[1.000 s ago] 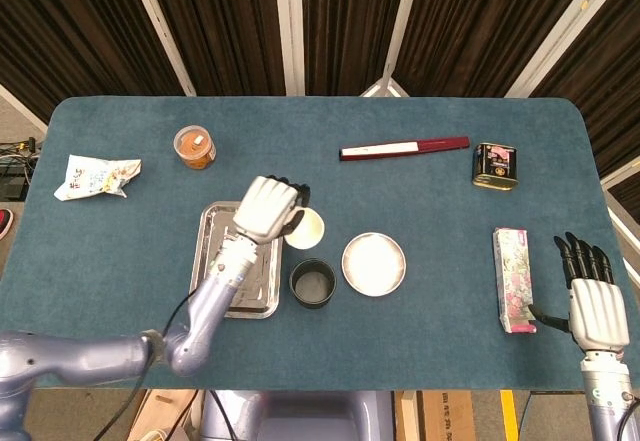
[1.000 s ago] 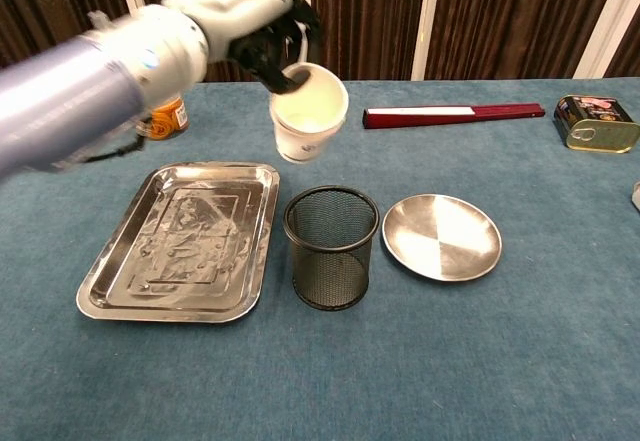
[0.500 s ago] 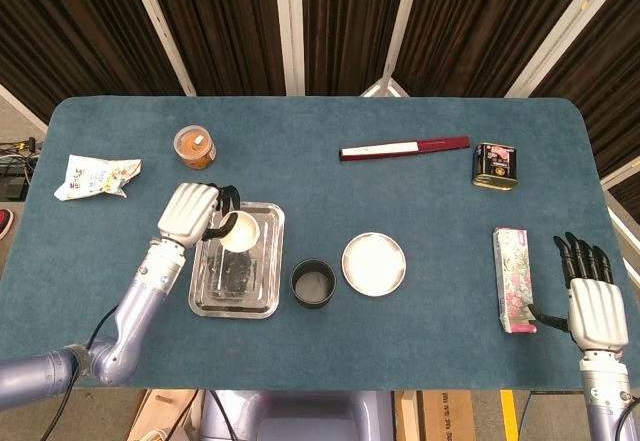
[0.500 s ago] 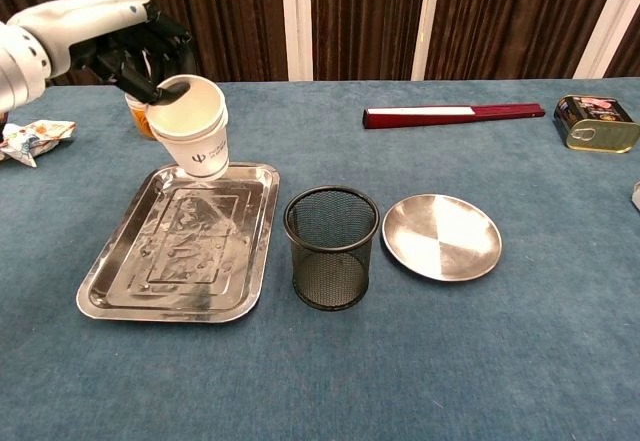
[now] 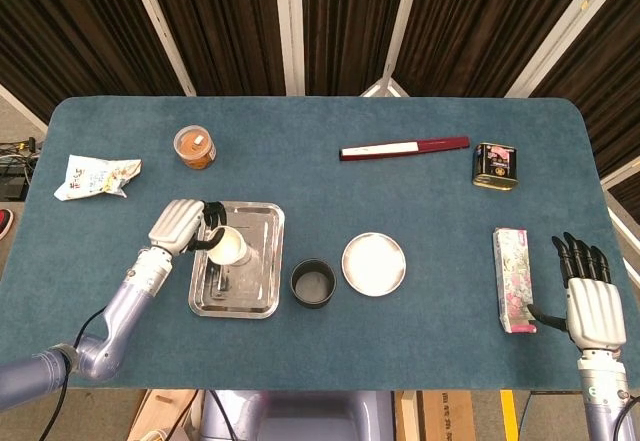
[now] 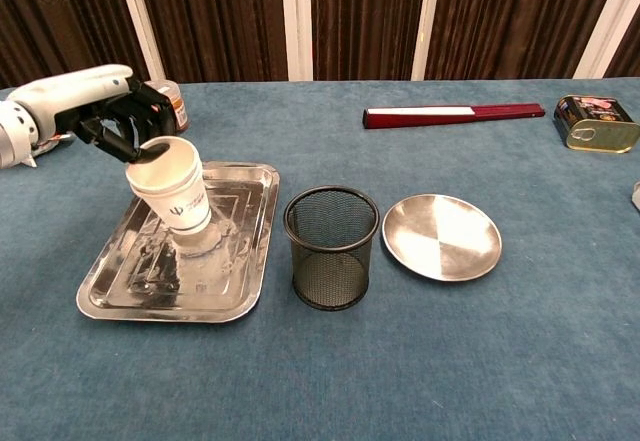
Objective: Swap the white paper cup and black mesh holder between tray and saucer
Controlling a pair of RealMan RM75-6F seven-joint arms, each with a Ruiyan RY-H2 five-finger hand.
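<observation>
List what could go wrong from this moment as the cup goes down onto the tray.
1. The white paper cup is tilted in the left hand, which grips its rim; released like this, it may tip over on the tray.
2. The black mesh holder stands close beside the tray; the arm pulling back could knock it.
3. The holder sits on the table, not on the saucer, so the swap remains unfinished.

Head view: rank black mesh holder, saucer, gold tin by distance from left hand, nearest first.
From the left hand, which holds the white paper cup over the tray:
1. Black mesh holder, on the cloth just right of the tray.
2. Saucer, right of the holder.
3. Gold tin, far right, toward the back edge.
</observation>
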